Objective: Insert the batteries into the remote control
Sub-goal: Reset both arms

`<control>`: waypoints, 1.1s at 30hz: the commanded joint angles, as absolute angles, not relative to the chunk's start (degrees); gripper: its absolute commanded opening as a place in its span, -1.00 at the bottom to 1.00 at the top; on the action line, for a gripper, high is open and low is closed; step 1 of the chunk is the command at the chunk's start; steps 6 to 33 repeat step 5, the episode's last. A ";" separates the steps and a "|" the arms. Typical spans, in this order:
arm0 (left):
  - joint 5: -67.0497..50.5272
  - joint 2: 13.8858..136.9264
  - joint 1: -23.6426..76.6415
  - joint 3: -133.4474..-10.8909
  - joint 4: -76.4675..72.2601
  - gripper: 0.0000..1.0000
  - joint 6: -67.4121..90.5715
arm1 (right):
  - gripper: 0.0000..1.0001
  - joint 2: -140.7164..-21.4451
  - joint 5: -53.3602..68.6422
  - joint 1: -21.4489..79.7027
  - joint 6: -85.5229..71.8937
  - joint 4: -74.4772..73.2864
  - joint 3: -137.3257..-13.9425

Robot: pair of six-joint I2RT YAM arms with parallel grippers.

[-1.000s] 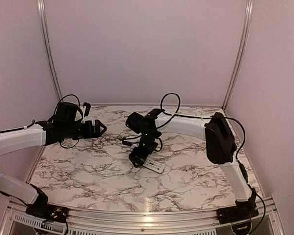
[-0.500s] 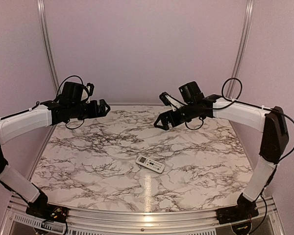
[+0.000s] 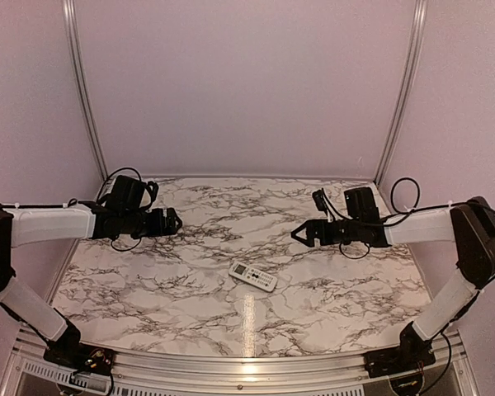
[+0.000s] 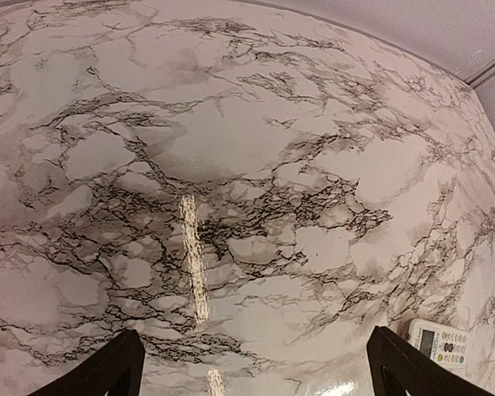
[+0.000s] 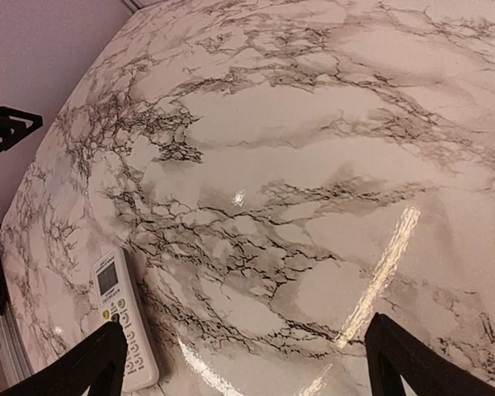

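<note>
Find the remote (image 3: 253, 276) lying face up on the bench (image 3: 181, 309), near the front middle, between the arms and touched by neither. Note the left fingers (image 3: 174, 219) and the right fingers (image 3: 300, 234) hovering well apart from it, both spread wide and empty. Look for the batteries: none in view, so perhaps already inside. To check, come straight down, close across the long edges, lift slightly and turn over slowly. Keep the other arm clear.
</note>
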State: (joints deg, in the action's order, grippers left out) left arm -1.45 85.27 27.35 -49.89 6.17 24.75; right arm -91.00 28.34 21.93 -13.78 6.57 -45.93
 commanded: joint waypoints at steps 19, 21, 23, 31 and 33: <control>-1.07 85.25 27.06 -49.90 1.20 0.98 24.83 | 0.97 -87.40 30.05 21.71 -16.88 17.65 -43.73; -1.07 85.25 27.06 -49.90 1.20 0.98 24.83 | 0.97 -87.40 30.05 21.71 -16.88 17.65 -43.73; -1.07 85.25 27.06 -49.90 1.20 0.98 24.83 | 0.97 -87.40 30.05 21.71 -16.88 17.65 -43.73; -1.07 85.25 27.06 -49.90 1.20 0.98 24.83 | 0.97 -87.40 30.05 21.71 -16.88 17.65 -43.73; -1.07 85.25 27.06 -49.90 1.20 0.98 24.83 | 0.97 -87.40 30.05 21.71 -16.88 17.65 -43.73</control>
